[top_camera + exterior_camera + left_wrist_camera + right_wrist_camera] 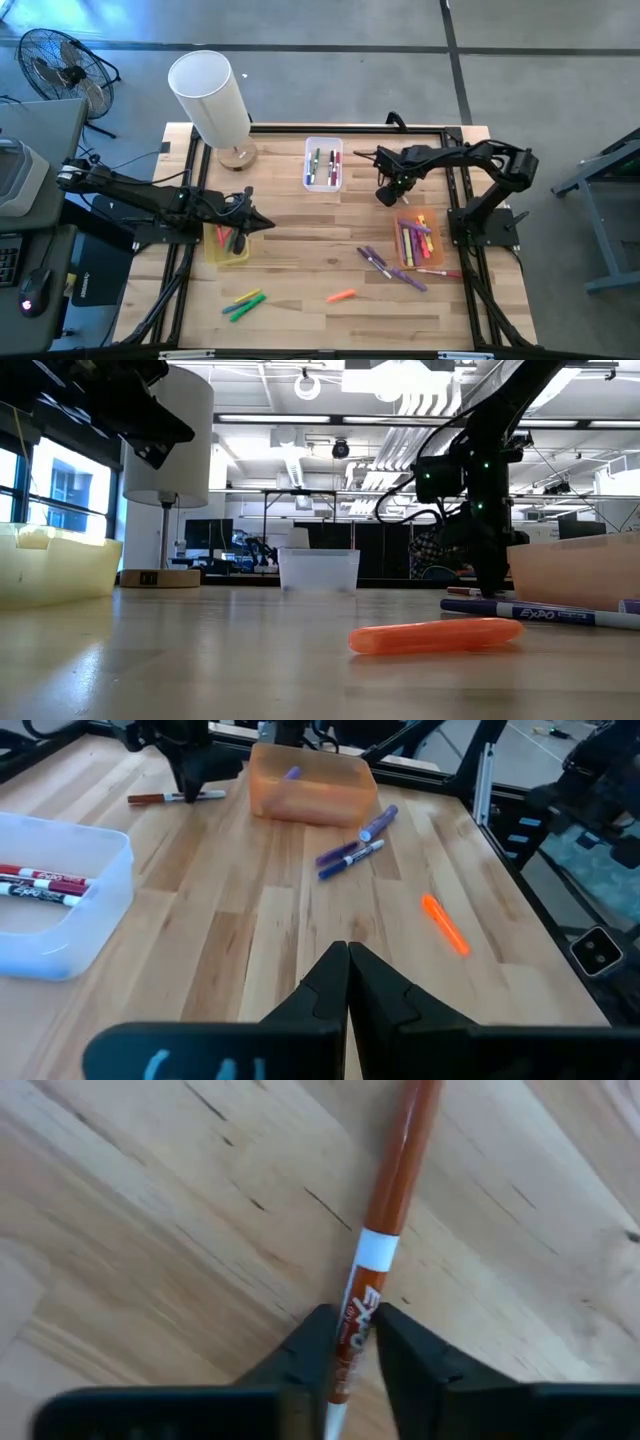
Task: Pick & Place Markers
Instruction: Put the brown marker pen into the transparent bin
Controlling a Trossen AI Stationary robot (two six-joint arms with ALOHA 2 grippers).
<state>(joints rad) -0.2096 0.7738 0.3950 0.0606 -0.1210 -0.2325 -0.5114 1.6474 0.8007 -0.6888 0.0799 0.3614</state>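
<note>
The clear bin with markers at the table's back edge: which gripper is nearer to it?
Right. The right gripper sits just beside the clear bin, pinching a brown marker; the left gripper hovers farther off, over the yellow bin.

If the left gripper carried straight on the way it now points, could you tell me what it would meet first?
Probably bare table: the left gripper, shut and empty, points across open wood. The purple markers and orange bin lie farther along, though depth is unclear.

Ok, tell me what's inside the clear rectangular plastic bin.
The clear rectangular plastic bin holds about four markers, blue, green and red, lying side by side. Its bottom under them is hidden.
</note>
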